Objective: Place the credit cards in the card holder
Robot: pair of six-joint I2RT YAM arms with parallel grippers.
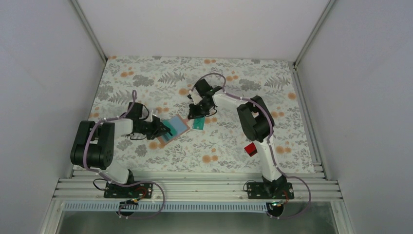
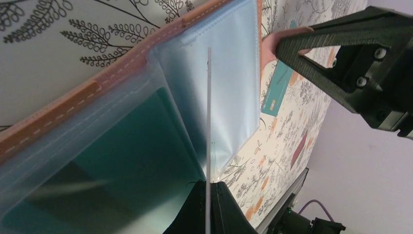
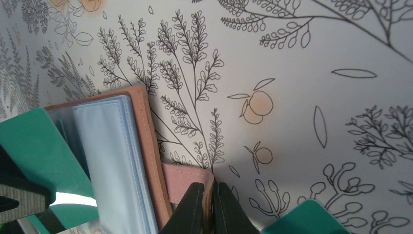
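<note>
low right of middle in the top view, a flat red credit card [image 1: 251, 149] waits. mid-frame, your left gripper [image 1: 165, 130] pinches a teal-green card over the open tan-brown leather-like card holder [image 1: 178, 125]; another teal-green card [image 2: 122, 165] looks tucked inside. just beyond, a third teal-green card [image 1: 198, 124] lies loose and your right gripper [image 1: 197, 115] clamps the holder's edge. at least two cards are left.

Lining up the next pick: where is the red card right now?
Top view: the red card lies on the table's right side, beside the right arm's lower link, nearer the bases than the loose teal card.
</note>
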